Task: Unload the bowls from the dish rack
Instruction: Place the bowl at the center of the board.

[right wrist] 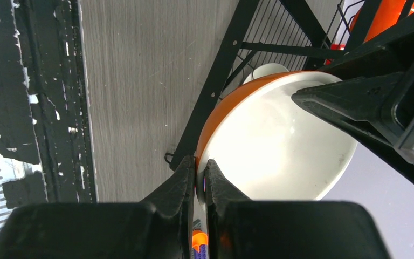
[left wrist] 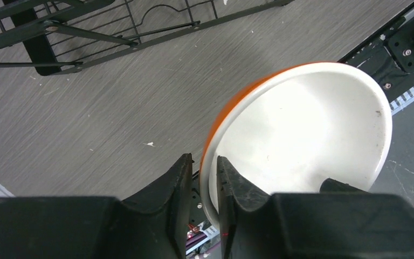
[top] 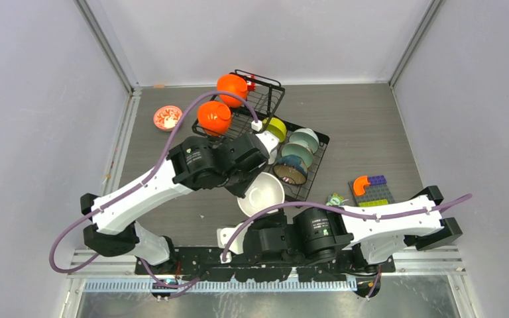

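The grey wood-grain table (top: 371, 132) fills the floor of the booth. The black wire dish rack (top: 270, 99) sits toward its far middle. The left arm (top: 146, 192) reaches in from the near left to the rack's front edge. The right arm (top: 384, 222) folds across along the near edge.

Between the two arms, just off the rack's near side and lifted above the table, is a bowl (top: 263, 192) with a white inside and an orange outside.

Two glossy orange bowls (top: 232, 85) rest on the raised part of the rack. Lower down stand a lime-yellow bowl (top: 276, 128), two pale mint bowls (top: 305, 139) and a dark bowl (top: 290, 171), lined up on edge. A red-patterned bowl (top: 167, 117) sits alone on the table, well to the left of the rack. A board of toy blocks (top: 371, 189) lies to the right.

The right fingers (right wrist: 200, 164) are pinched tight on the lifted bowl's rim. The left fingers (left wrist: 205, 161) straddle the rim at another spot, one inside and one outside. They are drawn in close, but a thin dark sliver shows on the orange side, so I cannot tell if they truly grip.
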Controlling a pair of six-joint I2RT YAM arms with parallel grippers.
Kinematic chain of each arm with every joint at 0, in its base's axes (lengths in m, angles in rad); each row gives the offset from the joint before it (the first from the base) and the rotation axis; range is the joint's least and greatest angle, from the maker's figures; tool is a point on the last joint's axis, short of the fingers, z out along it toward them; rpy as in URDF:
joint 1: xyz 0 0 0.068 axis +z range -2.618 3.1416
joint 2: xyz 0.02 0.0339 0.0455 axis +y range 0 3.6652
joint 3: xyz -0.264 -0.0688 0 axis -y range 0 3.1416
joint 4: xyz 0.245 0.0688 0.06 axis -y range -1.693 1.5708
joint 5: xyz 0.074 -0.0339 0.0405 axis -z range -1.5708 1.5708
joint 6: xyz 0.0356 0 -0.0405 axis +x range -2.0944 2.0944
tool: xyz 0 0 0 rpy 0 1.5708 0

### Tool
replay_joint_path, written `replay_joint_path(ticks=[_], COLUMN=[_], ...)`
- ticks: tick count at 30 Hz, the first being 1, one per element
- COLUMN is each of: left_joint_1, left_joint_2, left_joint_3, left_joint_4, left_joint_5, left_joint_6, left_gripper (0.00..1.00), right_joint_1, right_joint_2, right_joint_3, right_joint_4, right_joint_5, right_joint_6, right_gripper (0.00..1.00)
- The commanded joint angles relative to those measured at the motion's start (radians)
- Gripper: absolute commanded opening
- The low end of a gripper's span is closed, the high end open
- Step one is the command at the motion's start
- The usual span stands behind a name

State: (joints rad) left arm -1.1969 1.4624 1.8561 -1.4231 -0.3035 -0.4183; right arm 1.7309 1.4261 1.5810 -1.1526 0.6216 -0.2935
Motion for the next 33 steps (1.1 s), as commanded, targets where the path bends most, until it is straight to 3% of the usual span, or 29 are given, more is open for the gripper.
replay_joint_path(ticks=[1,5,12,13,18,23,24,29,33], left_joint_1=[-0.01,-0.015,-0.021,-0.022,-0.021,-0.021,-0.022,-0.019,-0.011], left_joint_2=[0.002,0.004,-0.023,-0.038,-0.091,-0.127,-0.137,-0.19,-0.241], left_joint_3=[-0.005,-0.005,-0.029,-0.047,-0.088,-0.089,-0.092,-0.119,-0.154], left_joint_4=[-0.013,-0.013,0.011,0.027,0.084,0.103,0.109,0.137,0.152], left_joint_5=[-0.017,-0.019,-0.037,-0.041,-0.059,-0.104,-0.114,-0.193,-0.258], left_joint_6=[-0.022,-0.033,-0.056,-0.058,-0.085,-0.117,-0.125,-0.163,-0.212], left_gripper=[0.21,0.02,0.0,0.0,0.0,0.0,0.0,0.0,0.0], right_joint_1=[0.01,0.014,0.024,0.026,0.027,0.028,0.027,0.027,0.025], right_joint_2=[0.0,0.002,0.017,0.023,0.047,0.049,0.043,-0.021,-0.137], right_joint_3=[0.045,0.042,0.054,0.061,0.134,0.243,0.264,0.333,0.29], right_joint_4=[0.011,0.014,0.009,0.003,-0.021,-0.02,-0.014,0.081,0.261], right_joint_5=[0.059,0.064,0.078,0.077,0.024,-0.073,-0.095,-0.167,-0.084], right_joint_6=[-0.029,-0.033,-0.018,-0.013,0.046,0.148,0.166,0.279,0.393], right_gripper=[0.01,0.01,0.01,0.05,0.58,0.8,0.9,0.96,0.97])
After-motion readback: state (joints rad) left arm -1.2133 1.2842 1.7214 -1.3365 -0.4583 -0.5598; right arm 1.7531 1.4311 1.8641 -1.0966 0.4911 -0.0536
